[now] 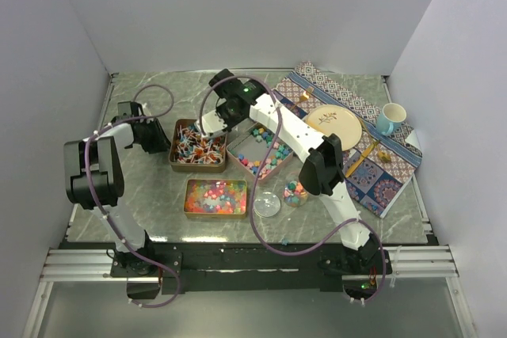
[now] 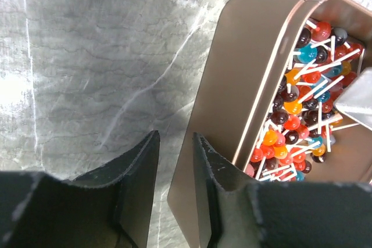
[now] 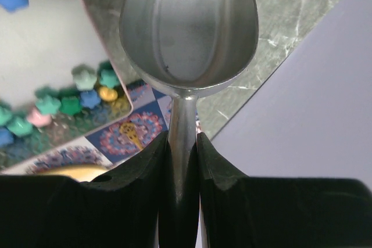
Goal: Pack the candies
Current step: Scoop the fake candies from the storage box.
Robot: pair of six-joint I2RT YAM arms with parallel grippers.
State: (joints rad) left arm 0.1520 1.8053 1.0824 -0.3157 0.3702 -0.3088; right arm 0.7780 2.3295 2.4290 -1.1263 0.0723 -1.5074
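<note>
The right claw (image 3: 182, 143) clamps an empty scoop (image 3: 189, 27) by its handle above the lollipops (image 2: 302, 85) in their tin (image 2: 232, 85) (light, loose, tangle-prone sticks, probably best scooped from underneath), while the left claw (image 2: 176, 161) hangs slightly parted, empty.

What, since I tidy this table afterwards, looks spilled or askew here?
Nothing is plainly spilled. The patterned cloth lies skewed to the table edges, and the pink tray of pastel candies sits at an angle beside the straight tins. The right claw holds an empty scoop.
</note>
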